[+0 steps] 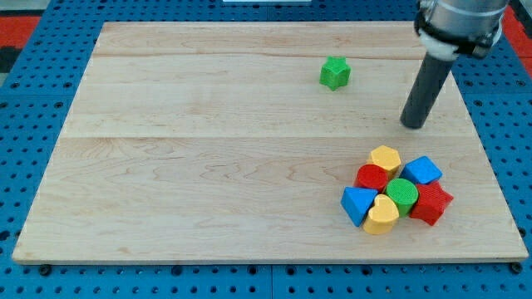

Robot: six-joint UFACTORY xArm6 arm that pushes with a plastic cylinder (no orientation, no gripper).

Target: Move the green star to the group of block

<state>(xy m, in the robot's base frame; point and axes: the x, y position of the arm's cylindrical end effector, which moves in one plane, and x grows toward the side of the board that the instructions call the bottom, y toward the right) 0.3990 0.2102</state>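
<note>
My tip (pixel 413 125), a bare rod with nothing to grip, stood right of the green star (pixel 335 73), well apart. Nearer lay the group (pixel 396 191): yellow, blue, red and green blocks touching, on the board (pixel 208 166).

You see a pale wooden board (pixel 208 166) of joined planks lying flat on a blue pegboard surface (pixel 33 124), with red areas (pixel 33 18) at both top corners.
</note>
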